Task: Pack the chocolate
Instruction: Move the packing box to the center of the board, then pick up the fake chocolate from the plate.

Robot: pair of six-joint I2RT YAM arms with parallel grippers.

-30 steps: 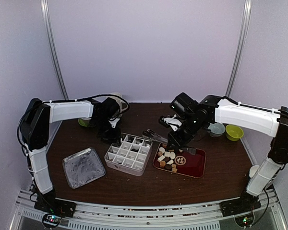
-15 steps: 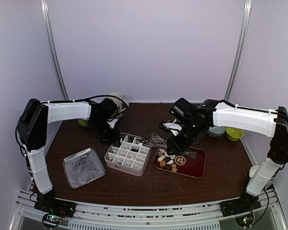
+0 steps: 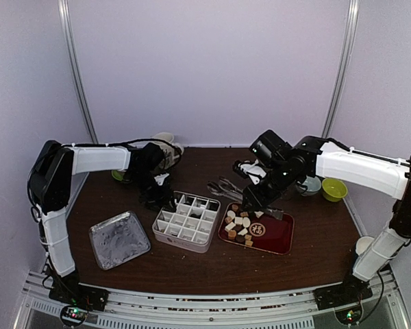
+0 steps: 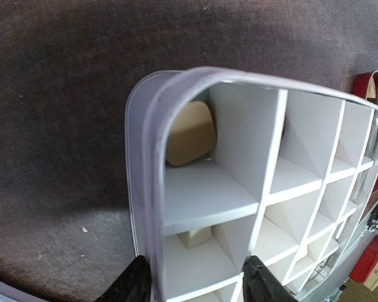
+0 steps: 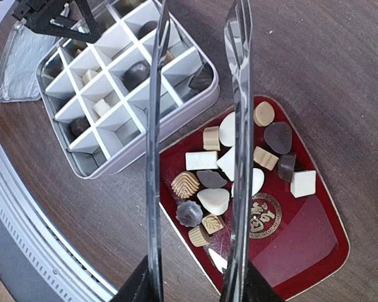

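The chocolate (image 3: 238, 223) is many small white, tan and dark pieces on a red tray (image 3: 274, 236), also in the right wrist view (image 5: 227, 170). A few pieces lie in cells of the white divided box (image 3: 181, 241), such as a dark one (image 5: 137, 74). My left gripper (image 3: 159, 199) sits at the box's far left corner. Its fingers (image 4: 133, 286) straddle the outer wall (image 4: 145, 157) and one cell, closed on them. My right gripper (image 3: 252, 200) is shut on long metal tongs (image 5: 152, 157). The tong arms are apart and empty, above the tray's left end and the box's right edge.
A grey foil lid (image 3: 120, 238) lies left of the box. A grey bowl (image 3: 308, 184) and a green bowl (image 3: 333, 188) stand at the far right. A green bowl (image 3: 120, 175) and a white cup (image 3: 166, 139) stand behind the left arm. Another white cup (image 3: 363, 243) is at the right edge.
My right gripper has drawn back and to the right with the tongs, whose tips now point further back. My left gripper and the box have shifted slightly nearer and to the right.
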